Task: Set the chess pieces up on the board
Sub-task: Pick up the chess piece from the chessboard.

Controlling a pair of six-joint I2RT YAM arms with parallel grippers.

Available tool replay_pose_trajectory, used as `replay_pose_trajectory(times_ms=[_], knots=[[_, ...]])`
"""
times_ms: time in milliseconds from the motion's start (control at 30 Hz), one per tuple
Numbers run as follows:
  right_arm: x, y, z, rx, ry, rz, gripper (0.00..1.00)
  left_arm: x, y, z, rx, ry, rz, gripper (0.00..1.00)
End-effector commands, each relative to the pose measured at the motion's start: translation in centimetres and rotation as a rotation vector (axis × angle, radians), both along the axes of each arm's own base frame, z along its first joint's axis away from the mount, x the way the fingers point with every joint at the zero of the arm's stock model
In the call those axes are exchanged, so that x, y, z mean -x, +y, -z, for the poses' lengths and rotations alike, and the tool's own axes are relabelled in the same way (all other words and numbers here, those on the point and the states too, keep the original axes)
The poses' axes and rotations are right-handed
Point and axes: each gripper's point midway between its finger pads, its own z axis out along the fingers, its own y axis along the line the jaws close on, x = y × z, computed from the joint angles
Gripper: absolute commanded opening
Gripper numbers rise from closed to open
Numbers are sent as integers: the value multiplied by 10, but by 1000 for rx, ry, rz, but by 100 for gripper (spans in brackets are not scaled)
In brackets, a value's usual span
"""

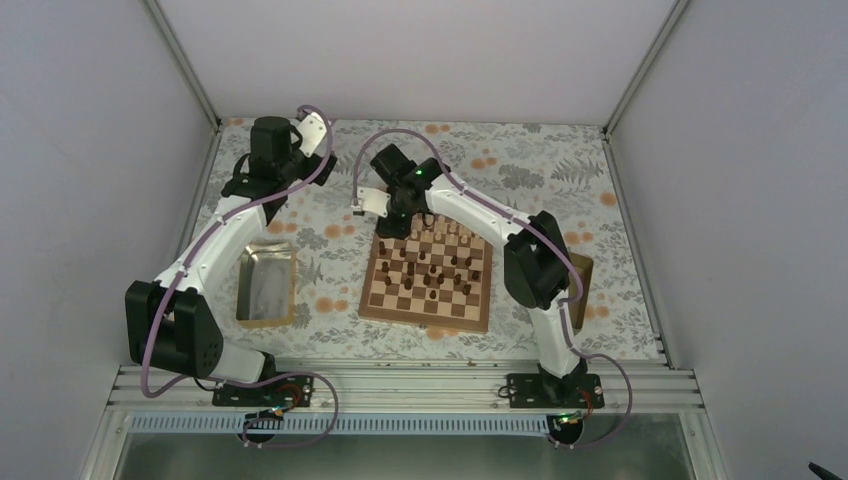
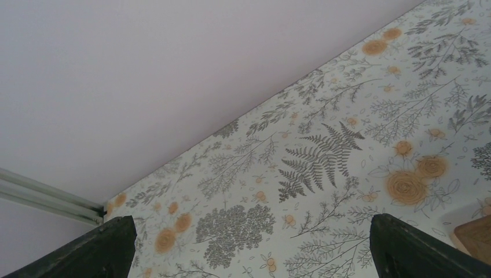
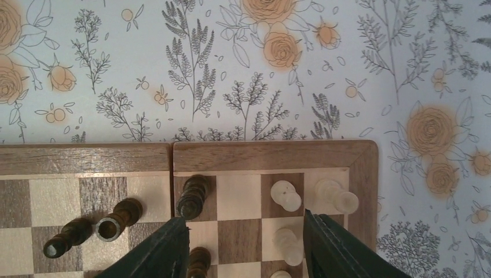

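The board [image 1: 425,318] lies mid-table, with dark chess pieces [image 1: 430,270] scattered over its middle and pale ones [image 1: 452,231] along its far edge. My right gripper [image 1: 388,220] hovers over the board's far left corner. In the right wrist view it [image 3: 246,243] is open and empty, over the board [image 3: 260,156]. A dark piece [image 3: 194,196] stands by its left finger. Pale pieces [image 3: 286,196] stand near the right finger. My left gripper [image 1: 290,150] is held high at the back left, away from the board. It [image 2: 249,255] is open and empty over the floral cloth.
A metal tray [image 1: 267,285] sits left of the board. A second tray [image 1: 583,285] lies right of it, partly hidden by the right arm. A wooden corner [image 2: 476,236] shows at the lower right of the left wrist view. Walls enclose the table.
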Motion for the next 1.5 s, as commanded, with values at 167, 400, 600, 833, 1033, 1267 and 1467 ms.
replay_pose_trajectory(times_ms=[167, 400, 600, 833, 1033, 1267, 1467], knots=[[16, 12, 15, 37, 40, -44, 47, -2, 15, -12, 6, -38, -44, 100], [19, 11, 25, 52, 67, -47, 43, -2, 14, -10, 10, -32, -36, 100], [19, 14, 30, 48, 77, -51, 42, -2, 15, -8, 9, -31, -38, 100], [19, 17, 34, 45, 91, -52, 34, -2, 15, -7, 10, -29, -34, 100], [22, 16, 37, 54, 109, -55, 28, -1, 13, -6, 12, -26, -21, 100], [26, 15, 37, 55, 133, -61, 24, -1, 12, -6, 12, -26, -17, 100], [30, 14, 37, 56, 147, -65, 25, 0, 12, -6, 13, -24, -13, 100]])
